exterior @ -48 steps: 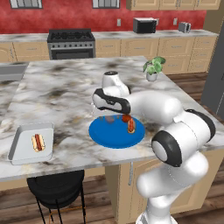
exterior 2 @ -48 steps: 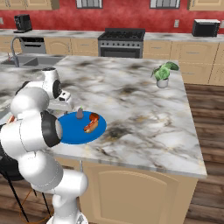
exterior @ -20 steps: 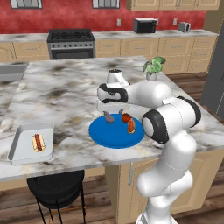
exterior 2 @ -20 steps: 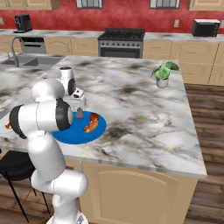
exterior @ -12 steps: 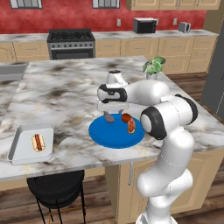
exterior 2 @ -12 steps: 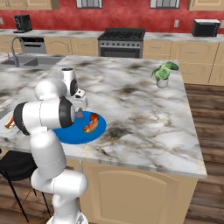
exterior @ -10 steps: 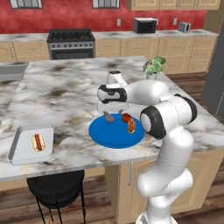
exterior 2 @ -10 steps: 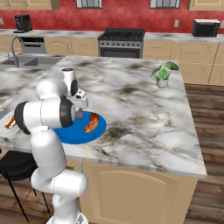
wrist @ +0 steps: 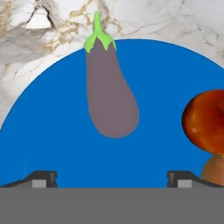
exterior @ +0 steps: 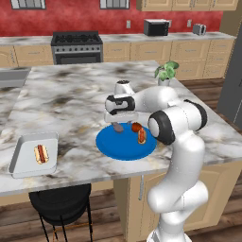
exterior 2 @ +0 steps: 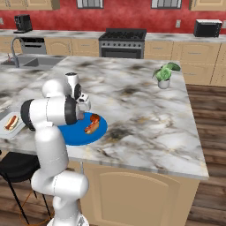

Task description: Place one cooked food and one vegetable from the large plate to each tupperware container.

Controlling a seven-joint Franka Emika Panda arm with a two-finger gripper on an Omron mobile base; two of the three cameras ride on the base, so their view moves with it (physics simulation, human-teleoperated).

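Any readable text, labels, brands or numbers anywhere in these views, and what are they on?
None: no readable words, numbers or signs.
The blue plate, eggplant, hot dog and grey tray are unmarked.
The microwave, toaster and stove are too small to show any label.

No legible text, labels, brand marks, numbers or signs appear on any surface in these views.
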